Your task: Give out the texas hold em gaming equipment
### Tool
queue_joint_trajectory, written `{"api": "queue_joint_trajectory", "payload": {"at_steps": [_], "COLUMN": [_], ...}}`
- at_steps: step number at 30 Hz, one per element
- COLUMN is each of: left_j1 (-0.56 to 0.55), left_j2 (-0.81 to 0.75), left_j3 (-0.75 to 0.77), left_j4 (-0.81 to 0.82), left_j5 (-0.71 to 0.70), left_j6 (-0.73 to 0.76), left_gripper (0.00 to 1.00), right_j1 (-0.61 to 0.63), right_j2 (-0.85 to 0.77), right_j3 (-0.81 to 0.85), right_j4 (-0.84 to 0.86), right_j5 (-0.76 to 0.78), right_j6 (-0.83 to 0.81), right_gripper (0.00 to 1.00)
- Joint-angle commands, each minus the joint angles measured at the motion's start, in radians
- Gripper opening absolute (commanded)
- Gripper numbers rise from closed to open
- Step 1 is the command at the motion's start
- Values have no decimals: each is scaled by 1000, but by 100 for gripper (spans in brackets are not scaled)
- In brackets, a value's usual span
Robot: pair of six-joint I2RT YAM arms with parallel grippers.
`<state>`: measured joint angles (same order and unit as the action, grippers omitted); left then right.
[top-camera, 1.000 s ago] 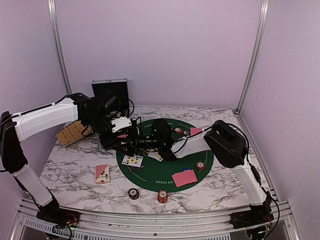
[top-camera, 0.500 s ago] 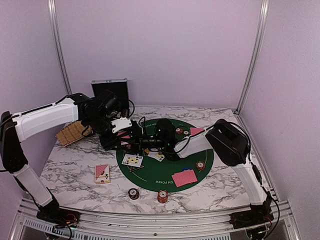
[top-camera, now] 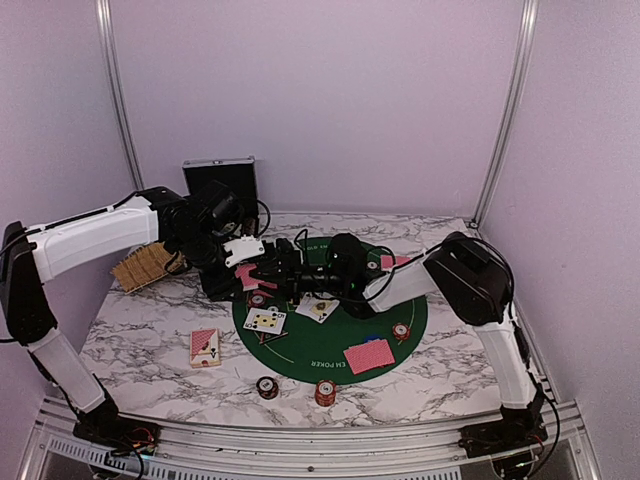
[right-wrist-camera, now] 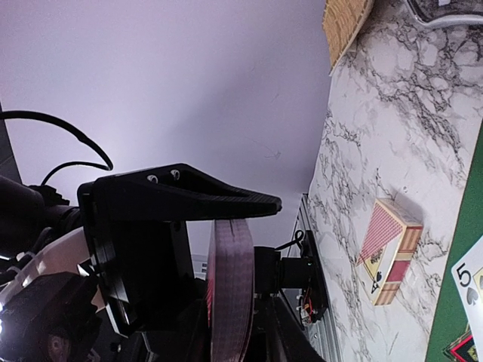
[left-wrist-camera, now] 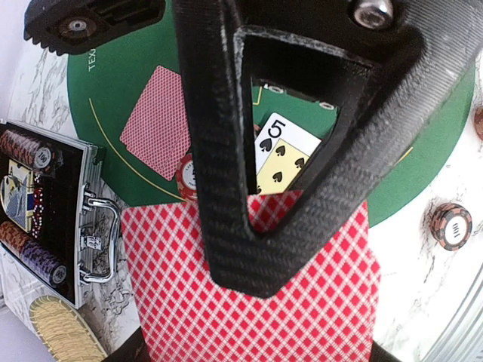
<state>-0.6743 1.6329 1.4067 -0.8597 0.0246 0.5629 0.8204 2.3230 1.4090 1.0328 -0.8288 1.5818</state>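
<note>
Left fingers [left-wrist-camera: 226, 151] clamped tight on a red-backed deck of cards [left-wrist-camera: 302, 302], held above the far-left edge of the green mat [top-camera: 310, 362], right fingers [right-wrist-camera: 181, 197] alongside the same deck, slightly open, whether they are closing impossible to tell, a chip stack [top-camera: 325, 392] near the counter's [top-camera: 150, 350] front edge

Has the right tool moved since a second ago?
Yes. The right tool has shifted to the right in the top view.

Silver case [top-camera: 220, 175] (black-lined, open) near round green mat [top-camera: 310, 352] on marble table [top-camera: 150, 350].
</note>
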Motion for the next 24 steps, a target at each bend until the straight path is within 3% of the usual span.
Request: {"api": "queue_joint_trajectory", "payload": {"at_steps": [1,9,24], "left_j1": [2,5,10], "left_j2": [-13,-18,-19], "left_j3": [5,-11,-23], "left_j4": [14,21,27], "left_j5": [-13,-17,-16], "left_j6": [-1,-1,2], "left_gripper": [0,0,0], "right_j1": [-18,-28,-49], "right_j2": [-34,-59,-100], "right_j3": [-33,-60,-86], "right_j4": [21,13,-17], "right_j5": [-9,-10,-18], "right_j6": [6,-13,-42], "right_gripper": [20,8,7]}}
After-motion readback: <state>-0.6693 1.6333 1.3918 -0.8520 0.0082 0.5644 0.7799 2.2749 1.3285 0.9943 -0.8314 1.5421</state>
